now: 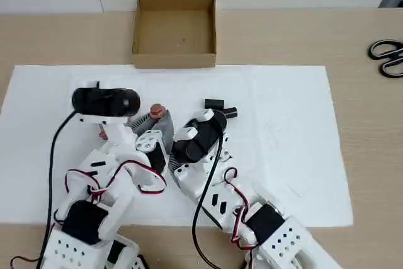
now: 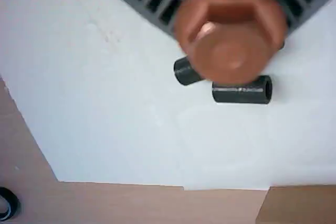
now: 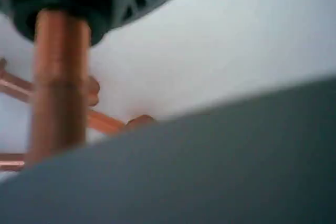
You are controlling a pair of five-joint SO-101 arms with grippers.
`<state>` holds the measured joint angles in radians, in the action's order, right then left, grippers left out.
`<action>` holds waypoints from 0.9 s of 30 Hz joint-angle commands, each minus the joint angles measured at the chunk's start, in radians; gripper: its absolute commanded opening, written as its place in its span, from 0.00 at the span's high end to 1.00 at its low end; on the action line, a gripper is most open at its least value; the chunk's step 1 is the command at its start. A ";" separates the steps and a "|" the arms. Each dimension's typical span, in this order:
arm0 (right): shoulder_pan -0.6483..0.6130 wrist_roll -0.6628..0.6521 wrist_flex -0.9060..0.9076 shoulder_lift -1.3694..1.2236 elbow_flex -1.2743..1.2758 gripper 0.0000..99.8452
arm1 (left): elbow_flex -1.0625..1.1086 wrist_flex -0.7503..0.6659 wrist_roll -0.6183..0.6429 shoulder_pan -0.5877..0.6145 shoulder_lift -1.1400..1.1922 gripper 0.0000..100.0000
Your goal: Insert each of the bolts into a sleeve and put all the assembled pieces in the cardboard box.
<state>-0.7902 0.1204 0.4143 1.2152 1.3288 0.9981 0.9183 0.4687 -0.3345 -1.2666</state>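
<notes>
Centrally, left gripper [image 1: 157, 118] clamps a bolt [image 2: 231, 35] over open paper [image 1: 283, 149]; right gripper [image 1: 216, 118] state unclear.

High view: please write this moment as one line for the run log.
left tool: shut on bolt | sleeves: two, loose on paper | cardboard box: empty

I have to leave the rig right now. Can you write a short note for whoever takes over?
Left tool: shut on a bolt, near two loose sleeves.
Right tool: state unclear; a bolt shank meets a black part close by it.
More bolts lie on the paper.
Box: empty.
Done: nothing boxed.
To do: sleeve every bolt, then box them all.
</notes>
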 commanded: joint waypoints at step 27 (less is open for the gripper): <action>0.004 -0.055 -0.085 0.025 -0.017 1.00 | -0.008 0.098 0.005 -0.002 -0.006 0.99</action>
<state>-0.7948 0.0760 0.3974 1.2137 1.3364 0.9935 0.9874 0.4687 -0.3345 -1.2743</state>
